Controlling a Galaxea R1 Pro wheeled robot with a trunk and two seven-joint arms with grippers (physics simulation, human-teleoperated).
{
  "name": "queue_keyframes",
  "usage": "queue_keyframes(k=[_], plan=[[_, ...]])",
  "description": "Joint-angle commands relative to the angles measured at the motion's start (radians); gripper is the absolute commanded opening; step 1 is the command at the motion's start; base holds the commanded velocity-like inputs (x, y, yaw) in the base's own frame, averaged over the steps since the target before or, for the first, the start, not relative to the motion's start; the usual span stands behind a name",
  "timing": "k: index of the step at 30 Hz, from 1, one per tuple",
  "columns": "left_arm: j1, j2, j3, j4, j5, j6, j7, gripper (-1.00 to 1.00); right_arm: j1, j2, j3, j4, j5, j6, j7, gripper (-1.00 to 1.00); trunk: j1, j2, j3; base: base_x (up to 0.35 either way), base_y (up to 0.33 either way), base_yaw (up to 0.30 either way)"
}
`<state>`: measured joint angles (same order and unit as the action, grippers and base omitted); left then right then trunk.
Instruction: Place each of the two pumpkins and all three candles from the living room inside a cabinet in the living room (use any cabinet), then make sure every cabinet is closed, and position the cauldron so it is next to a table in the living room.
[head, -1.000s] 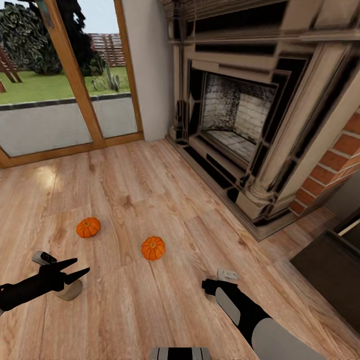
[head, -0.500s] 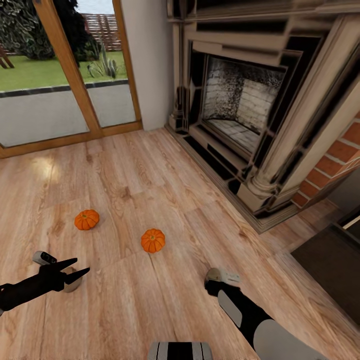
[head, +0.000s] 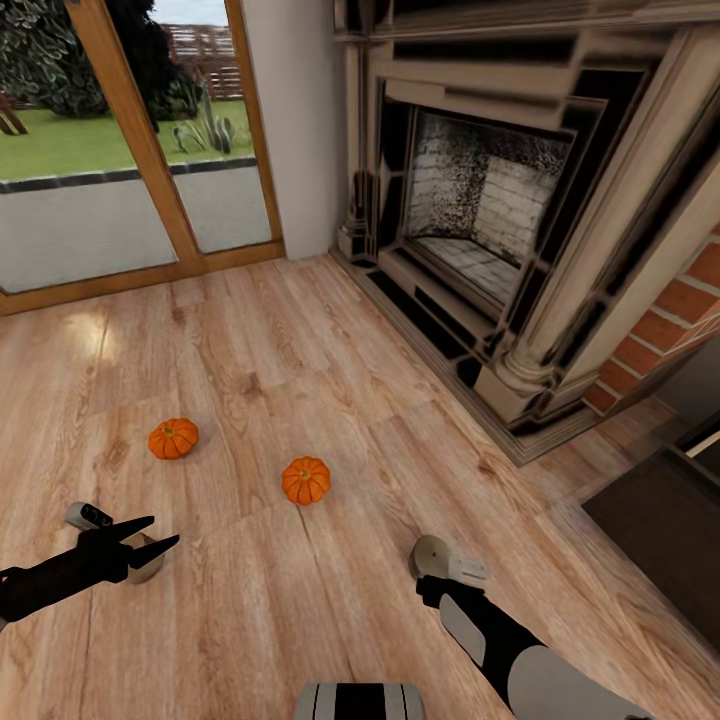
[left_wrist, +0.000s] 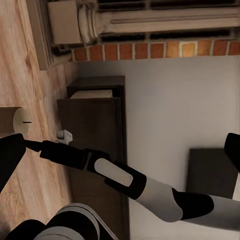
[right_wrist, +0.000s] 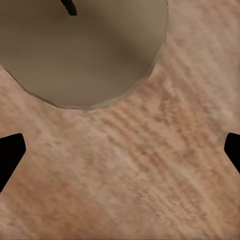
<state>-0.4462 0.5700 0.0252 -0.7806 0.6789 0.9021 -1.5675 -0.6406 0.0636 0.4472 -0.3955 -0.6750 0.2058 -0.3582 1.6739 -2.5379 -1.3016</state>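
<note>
Two pumpkins lie on the wood floor (head: 300, 330), well apart: one (head: 174, 438) nearer the glass door (head: 120, 150), the other (head: 306, 480) nearer the fireplace (head: 480, 220). Left gripper (head: 158, 535) hangs low with fingers parted, a beige candle (head: 145, 566) under its tips. Right gripper (right_wrist: 120, 155) points straight down, fingers spread wide and empty; a second candle (right_wrist: 82, 47) stands just beyond them. The dark cabinet (left_wrist: 95, 135) stands against the wall by the brick.
</note>
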Motion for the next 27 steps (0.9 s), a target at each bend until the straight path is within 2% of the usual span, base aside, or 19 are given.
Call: queue_keyframes(k=[1,9,27], plan=[[0.0,0.0,-0.001,0.0,0.001,0.011,-0.003,1.0,-0.001,-0.001,0.008,-0.002,-0.006,0.004,-0.007,1.0,0.0,0.0,-0.001,0.0,0.0,0.0],[0.0,0.0,-0.001,0.0,0.0,0.011,-0.003,1.0,-0.001,-0.001,0.01,-0.003,-0.003,0.004,0.046,1.0,0.0,0.0,-0.001,0.0,0.0,0.0],[0.0,-0.001,-0.001,0.0,-0.001,0.009,-0.003,1.0,-0.001,-0.002,0.009,-0.003,-0.005,0.003,0.051,1.0,0.0,0.0,-0.001,0.044,0.012,0.0]])
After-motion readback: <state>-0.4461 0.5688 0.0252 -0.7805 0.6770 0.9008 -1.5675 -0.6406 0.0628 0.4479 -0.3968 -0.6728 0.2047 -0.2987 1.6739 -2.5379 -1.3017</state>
